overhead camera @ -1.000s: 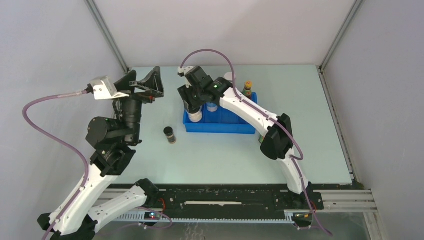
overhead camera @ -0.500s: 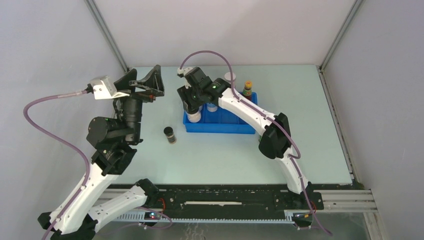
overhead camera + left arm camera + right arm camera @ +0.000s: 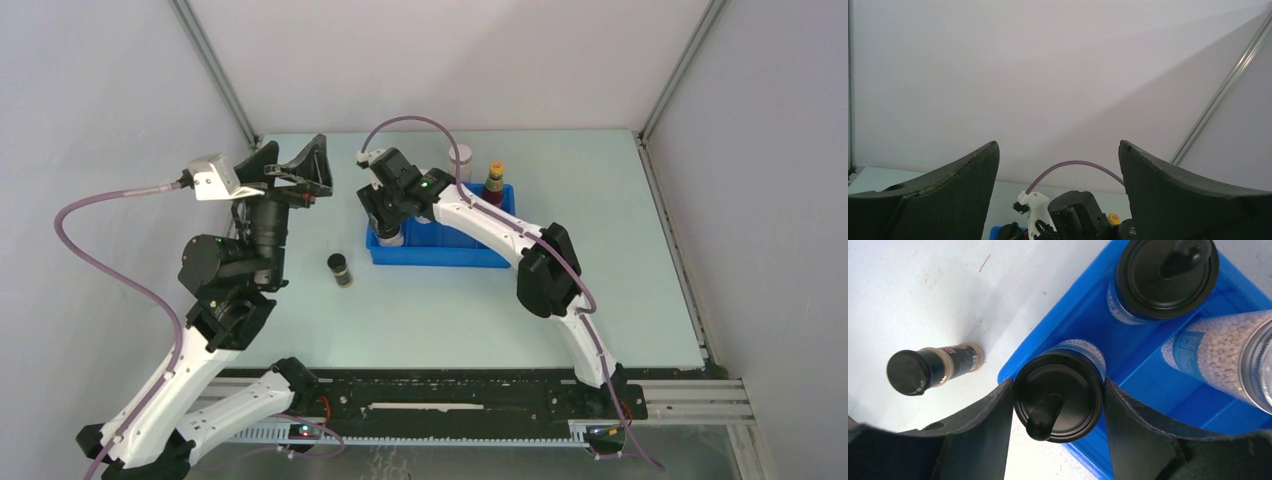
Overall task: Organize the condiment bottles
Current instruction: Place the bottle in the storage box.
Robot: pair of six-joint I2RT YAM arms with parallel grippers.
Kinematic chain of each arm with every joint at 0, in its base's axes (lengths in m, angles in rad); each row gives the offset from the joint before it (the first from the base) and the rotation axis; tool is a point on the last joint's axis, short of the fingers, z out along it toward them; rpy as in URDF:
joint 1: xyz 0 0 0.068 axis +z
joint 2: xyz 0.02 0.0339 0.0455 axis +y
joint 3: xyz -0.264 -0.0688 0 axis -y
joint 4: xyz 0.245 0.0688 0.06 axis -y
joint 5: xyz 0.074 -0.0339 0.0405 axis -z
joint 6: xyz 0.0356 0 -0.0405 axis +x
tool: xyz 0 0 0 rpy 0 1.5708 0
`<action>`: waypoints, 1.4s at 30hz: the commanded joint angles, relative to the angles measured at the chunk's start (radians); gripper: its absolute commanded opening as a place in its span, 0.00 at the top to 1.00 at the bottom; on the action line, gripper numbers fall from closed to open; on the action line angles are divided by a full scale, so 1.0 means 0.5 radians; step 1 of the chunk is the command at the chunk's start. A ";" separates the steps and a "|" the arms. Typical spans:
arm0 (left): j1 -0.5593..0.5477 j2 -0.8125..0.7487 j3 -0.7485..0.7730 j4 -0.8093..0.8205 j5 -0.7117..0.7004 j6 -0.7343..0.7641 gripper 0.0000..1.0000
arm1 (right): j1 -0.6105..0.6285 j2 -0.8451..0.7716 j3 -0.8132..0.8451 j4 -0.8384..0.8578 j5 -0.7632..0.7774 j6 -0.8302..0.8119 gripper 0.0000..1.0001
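Observation:
My right gripper (image 3: 391, 222) (image 3: 1057, 390) is shut on a black knob-capped bottle (image 3: 1058, 402) of white beads, holding it upright in the front left corner of the blue tray (image 3: 450, 256) (image 3: 1078, 305). A second knob-capped bottle (image 3: 1168, 280) and a clear blue-labelled bottle (image 3: 1218, 357) stand in the tray behind it. A white-lidded bottle (image 3: 460, 156) and an orange-capped bottle (image 3: 494, 178) stand at the tray's back. A short dark black-lidded bottle (image 3: 341, 270) (image 3: 933, 369) stands on the table left of the tray. My left gripper (image 3: 292, 162) (image 3: 1058, 146) is open, raised and empty.
The enclosure's back wall and metal corner posts (image 3: 215, 70) close in the table. My right arm (image 3: 545, 270) reaches across the tray's right front. My left arm (image 3: 230, 265) stands left of the dark bottle.
My right gripper has come down lower into the tray's front left corner with the knob-capped bottle. My left gripper has shifted slightly, still open and raised.

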 commanded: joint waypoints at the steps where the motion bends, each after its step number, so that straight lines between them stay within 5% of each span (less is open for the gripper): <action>1: -0.020 -0.018 -0.059 0.041 0.030 0.042 0.07 | -0.024 -0.093 -0.051 0.222 -0.012 0.005 1.00; 34: -0.052 0.065 -0.057 0.004 -0.002 0.067 0.06 | -0.027 -0.105 -0.199 0.357 -0.076 0.022 1.00; 35: -0.055 0.072 -0.054 -0.003 -0.007 0.067 0.06 | -0.023 -0.105 -0.205 0.356 -0.060 0.018 0.98; 39: -0.058 0.085 -0.043 -0.012 -0.025 0.070 0.03 | -0.016 -0.118 -0.209 0.350 -0.032 0.009 0.57; 42: -0.058 0.087 -0.038 -0.014 -0.033 0.073 0.02 | -0.020 -0.127 -0.196 0.345 -0.032 0.000 0.39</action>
